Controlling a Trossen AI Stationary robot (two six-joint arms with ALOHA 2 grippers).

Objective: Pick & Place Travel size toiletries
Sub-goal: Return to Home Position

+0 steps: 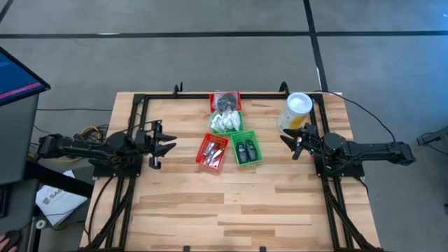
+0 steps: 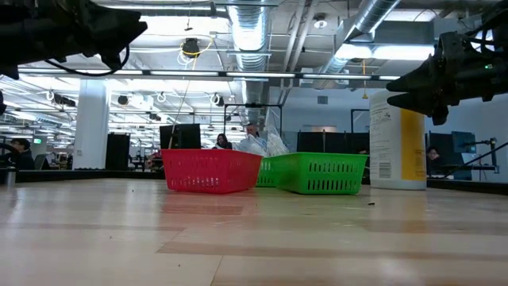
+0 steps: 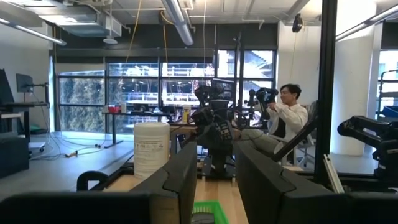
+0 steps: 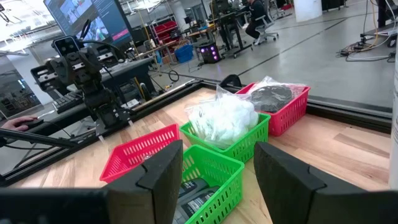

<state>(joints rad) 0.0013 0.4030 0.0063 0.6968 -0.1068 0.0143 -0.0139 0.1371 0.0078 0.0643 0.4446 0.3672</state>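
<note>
White cotton packs (image 1: 225, 122) heaped, middle green basket (image 4: 249, 140); bagged black discs (image 1: 225, 102), far red basket (image 4: 290, 116); silvery sachets (image 1: 213, 151), near red basket (image 4: 140, 153); dark grey pieces (image 1: 244, 150), near green basket (image 4: 227, 180).

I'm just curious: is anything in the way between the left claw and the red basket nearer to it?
Nothing visible: only bare table lies between the open left gripper and the red basket of silvery sachets.

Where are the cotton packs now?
High view: cotton packs heaped in the upper green basket mid-table, below the red basket of black discs; left gripper and right gripper wait either side.
</note>
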